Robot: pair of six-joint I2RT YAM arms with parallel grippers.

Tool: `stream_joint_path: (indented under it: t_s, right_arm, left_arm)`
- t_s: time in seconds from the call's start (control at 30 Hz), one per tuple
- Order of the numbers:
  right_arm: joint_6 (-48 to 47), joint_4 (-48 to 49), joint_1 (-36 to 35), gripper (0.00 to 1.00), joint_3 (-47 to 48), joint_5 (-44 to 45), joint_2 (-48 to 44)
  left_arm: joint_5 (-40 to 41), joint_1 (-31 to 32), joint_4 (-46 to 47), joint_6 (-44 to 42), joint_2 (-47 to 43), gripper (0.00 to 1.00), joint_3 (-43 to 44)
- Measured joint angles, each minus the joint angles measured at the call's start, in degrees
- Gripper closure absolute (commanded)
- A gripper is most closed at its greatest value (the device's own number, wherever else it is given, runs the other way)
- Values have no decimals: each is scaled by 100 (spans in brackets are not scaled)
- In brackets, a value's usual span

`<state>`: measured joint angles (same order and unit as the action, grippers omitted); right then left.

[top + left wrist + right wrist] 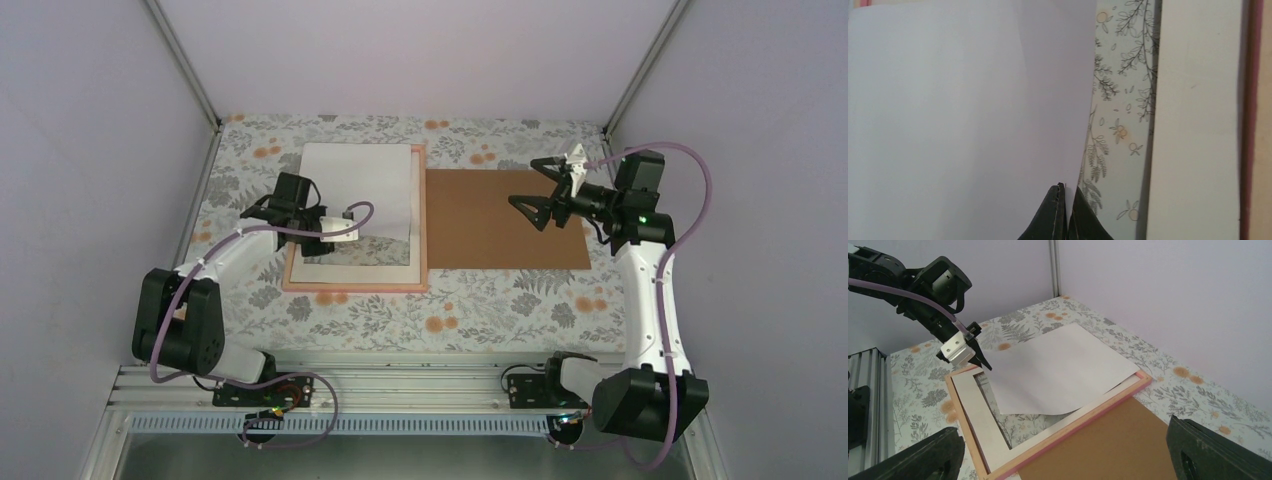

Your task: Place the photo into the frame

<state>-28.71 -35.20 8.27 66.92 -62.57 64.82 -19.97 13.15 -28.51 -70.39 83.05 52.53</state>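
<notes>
The photo [360, 190] lies white back up over the far part of the pink frame [423, 240], its far edge reaching past the frame. It also shows in the right wrist view [1058, 370] and covers about the left half of the left wrist view [958, 115]. My left gripper [350, 228] is shut on the photo's near left edge, with the sheet pinched between the fingers [1064, 215], and holds that edge slightly lifted above the white mat [1198, 125] and the see-through middle. My right gripper [540, 190] is open and empty above the brown backing board [500, 232].
The brown backing board [1128, 440] lies flat right of the frame, touching its right side. A floral cloth [480, 300] covers the table. White walls with metal posts [190, 70] enclose the back and sides. A metal rail [400, 390] runs along the near edge.
</notes>
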Motion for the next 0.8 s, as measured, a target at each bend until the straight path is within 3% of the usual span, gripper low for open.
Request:
stream_joint_path:
  t_s: [0.27,0.8]
  right_arm:
    - [39,61,0,0,-94,-52,2]
    - [50,68,0,0,-96,-114,-4]
  left_arm:
    - [-87,48,-101,317,-46,98,-66]
    - [-361,-116,-13,743,146,98,643]
